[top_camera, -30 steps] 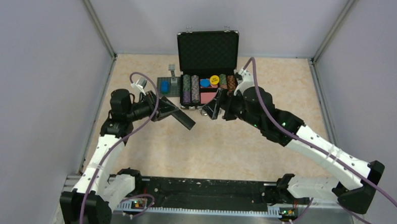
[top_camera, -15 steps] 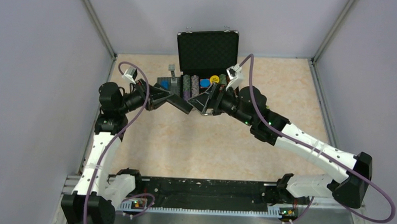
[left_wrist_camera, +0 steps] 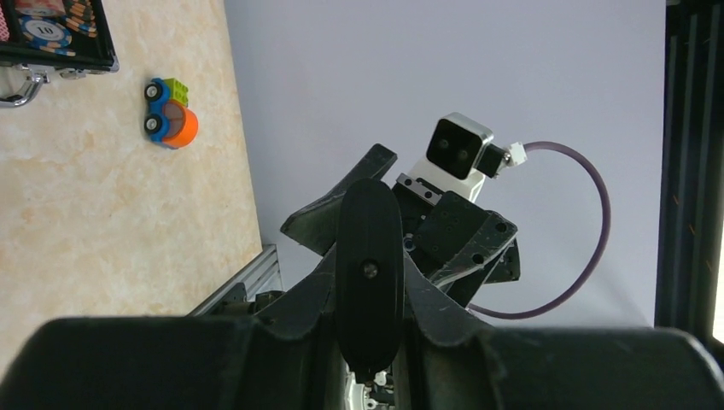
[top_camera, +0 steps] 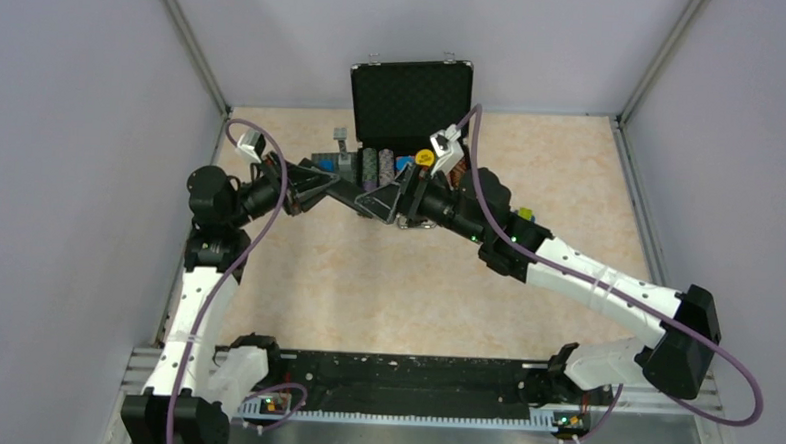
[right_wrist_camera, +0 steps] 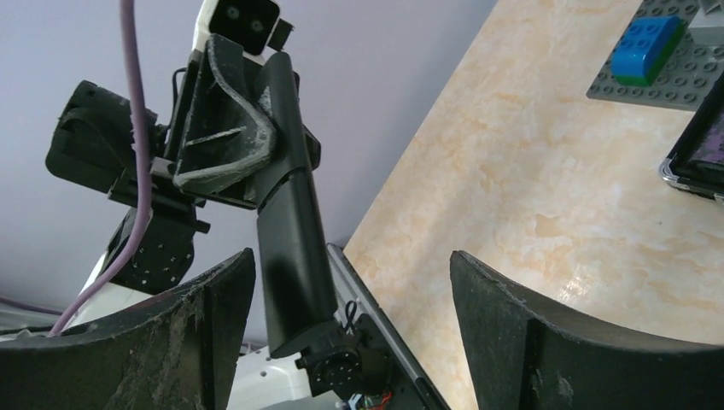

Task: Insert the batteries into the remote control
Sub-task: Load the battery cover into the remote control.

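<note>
overhead view: the remote control [top_camera: 358,199] is held up off the table [top_camera: 386,292], clamped at one end in the closed left gripper [top_camera: 315,188], with its free end pointed toward the right gripper [top_camera: 396,204], whose jaws are spread wide just beside that end. an open black case [top_camera: 411,101] with stacked chips is seen behind both grippers, and a grey baseplate [top_camera: 323,165] lies on the table just left of the case. left wrist view: the remote is seen end-on as a slim black oval, pinched from both sides between the left fingers [left_wrist_camera: 307,299]; the right gripper is seen beyond it, facing back, and a small toy car [left_wrist_camera: 170,125] lies on the table near a corner of the case. right wrist view: the right fingers [right_wrist_camera: 213,333] are shown well apart, gripping nothing; the remote slants down out of the left gripper into the gap between them, closer to the finger at the left of the picture, though contact cannot be told. a blue brick [right_wrist_camera: 649,39] sits on the baseplate at the upper right.
</note>
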`<action>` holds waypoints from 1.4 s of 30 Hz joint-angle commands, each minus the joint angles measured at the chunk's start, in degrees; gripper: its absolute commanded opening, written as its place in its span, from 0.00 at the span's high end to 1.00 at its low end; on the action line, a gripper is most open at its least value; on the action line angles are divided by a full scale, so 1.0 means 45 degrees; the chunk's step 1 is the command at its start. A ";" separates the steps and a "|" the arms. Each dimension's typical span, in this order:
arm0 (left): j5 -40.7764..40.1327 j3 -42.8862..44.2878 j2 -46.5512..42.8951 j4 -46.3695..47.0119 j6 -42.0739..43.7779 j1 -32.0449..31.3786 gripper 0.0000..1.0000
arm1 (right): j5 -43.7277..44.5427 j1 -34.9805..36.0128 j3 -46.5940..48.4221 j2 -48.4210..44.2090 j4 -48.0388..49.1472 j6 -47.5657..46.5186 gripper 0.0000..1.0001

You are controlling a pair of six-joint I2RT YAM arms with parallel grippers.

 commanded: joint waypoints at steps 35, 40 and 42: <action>-0.0243 -0.0134 -0.0845 0.2664 -0.2728 0.0065 1.00 | -0.2223 -0.0336 0.0434 0.2206 0.3286 0.2459 0.54; -0.0217 -0.0163 -0.0910 0.2209 -0.2197 0.0055 1.00 | -0.2576 -0.0529 0.0445 0.2349 0.3858 0.3002 0.59; -0.0230 -0.0139 -0.0921 0.1916 -0.1883 0.0051 1.00 | -0.2715 -0.0576 0.0489 0.2401 0.3907 0.3139 0.63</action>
